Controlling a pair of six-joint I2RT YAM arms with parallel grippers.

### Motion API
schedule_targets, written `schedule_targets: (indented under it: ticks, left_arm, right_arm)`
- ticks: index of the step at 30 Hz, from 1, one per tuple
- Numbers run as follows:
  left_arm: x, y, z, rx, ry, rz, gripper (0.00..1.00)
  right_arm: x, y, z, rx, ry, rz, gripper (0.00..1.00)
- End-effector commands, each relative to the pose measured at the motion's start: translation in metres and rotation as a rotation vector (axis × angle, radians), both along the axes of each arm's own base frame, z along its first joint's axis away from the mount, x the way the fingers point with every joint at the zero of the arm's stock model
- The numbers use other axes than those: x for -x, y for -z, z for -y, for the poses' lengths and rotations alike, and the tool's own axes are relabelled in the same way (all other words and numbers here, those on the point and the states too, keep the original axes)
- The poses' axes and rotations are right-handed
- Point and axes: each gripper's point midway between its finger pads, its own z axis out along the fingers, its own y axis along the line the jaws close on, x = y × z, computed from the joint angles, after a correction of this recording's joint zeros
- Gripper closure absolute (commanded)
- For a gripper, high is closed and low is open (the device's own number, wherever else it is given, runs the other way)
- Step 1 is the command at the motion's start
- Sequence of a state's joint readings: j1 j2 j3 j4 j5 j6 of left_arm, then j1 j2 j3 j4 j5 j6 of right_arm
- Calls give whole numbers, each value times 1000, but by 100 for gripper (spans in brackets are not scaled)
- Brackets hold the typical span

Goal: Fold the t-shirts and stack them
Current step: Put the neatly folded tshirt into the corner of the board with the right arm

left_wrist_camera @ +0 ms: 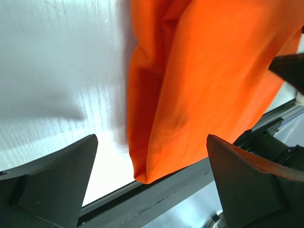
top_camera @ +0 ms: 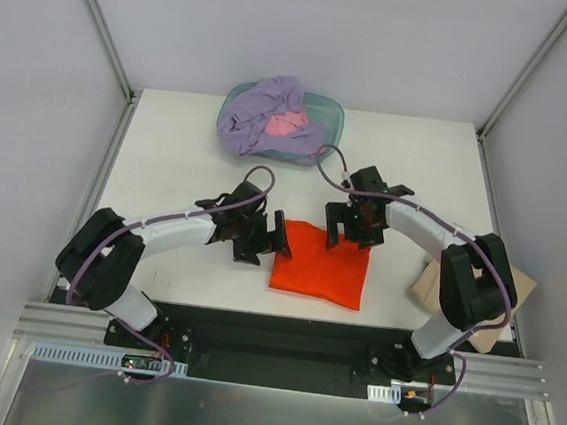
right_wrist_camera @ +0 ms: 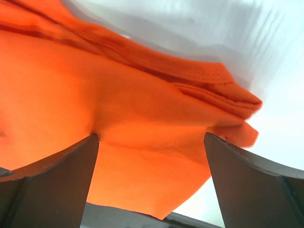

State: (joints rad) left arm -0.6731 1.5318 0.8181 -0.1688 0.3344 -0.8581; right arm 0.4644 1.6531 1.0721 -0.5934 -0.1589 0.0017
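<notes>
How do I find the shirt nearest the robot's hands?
Find the white table, then look between the left gripper and right gripper near its front edge. A folded orange t-shirt lies flat there. The purple t-shirt and pink t-shirt are bunched in the teal tub at the back.

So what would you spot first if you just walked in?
The bright orange-red t-shirt folded at the front of the table, the left end effector and right end effector open at its edges. Then the teal tub at the back holding a crumpled lavender t-shirt and a pink one.
</notes>
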Motion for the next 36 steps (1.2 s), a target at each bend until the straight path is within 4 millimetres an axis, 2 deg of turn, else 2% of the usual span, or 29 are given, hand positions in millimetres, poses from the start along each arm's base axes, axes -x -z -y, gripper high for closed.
schedule_targets:
  ticks: [1,2,3,4,5,6,7,8,9,10,13,14,16,17,20,24,26,27,28,31,35,36]
  left_arm:
    - [-12,-17,-13,-43,-61,99,1]
    - [-16,-19,-13,-47,-63,113,1]
    - [-17,-19,-13,-56,-60,118,1]
    - [-19,-17,-12,-60,-50,115,1]
    - [-24,-22,-6,-48,-40,125,1]
    - [-25,-25,-2,-36,-29,124,1]
    - [-28,-20,0,-47,-24,115,1]
    - [-34,-23,3,-45,-25,126,1]
    - [-38,-22,4,-54,-28,132,1]
    - [-42,-15,4,-76,-27,131,1]
    - [-55,-16,12,-82,-19,148,1]
    - [-59,-14,12,-90,-23,151,1]
    - [-62,-5,12,-107,-21,135,4]
    - [-64,-2,12,-113,-26,129,5]
    - [-68,8,10,-129,-29,106,16]
    - [-63,20,11,-131,-14,67,35]
    - [-62,27,8,-149,-13,55,49]
    - [-62,29,7,-157,-17,54,54]
    - [-61,33,5,-162,-16,46,65]
    - [-60,36,2,-174,-21,40,78]
    - [-57,40,2,-174,-15,28,79]
    - [-57,41,2,-175,-14,25,80]
  right_arm:
    - [-8,-68,-11,56,-136,251,4]
    - [-8,-77,-4,100,-124,298,3]
    - [-10,-97,8,139,-87,384,3]
    - [-6,-107,12,158,-75,421,4]
    - [-3,-112,19,167,-24,452,3]
    - [-2,-132,34,170,41,539,4]
    - [-2,-142,39,149,107,588,4]
    - [2,-135,55,165,220,605,3]
    - [8,-149,66,127,305,665,3]
    - [11,-147,79,124,392,674,4]
    - [25,-124,103,77,518,605,3]
    - [32,-116,90,0,477,538,3]
    - [39,-101,89,-30,468,467,3]
    - [44,-92,80,-61,436,405,3]
    - [53,-67,73,-63,426,259,3]
    - [55,-43,60,-88,427,118,1]
    - [56,-31,53,-103,425,45,1]
    - [51,-29,47,-127,419,41,4]
    - [49,-25,44,-141,416,23,5]
    - [47,-11,31,-179,394,-48,11]
    - [47,9,20,-216,374,-143,20]
    - [41,10,17,-235,374,-134,22]
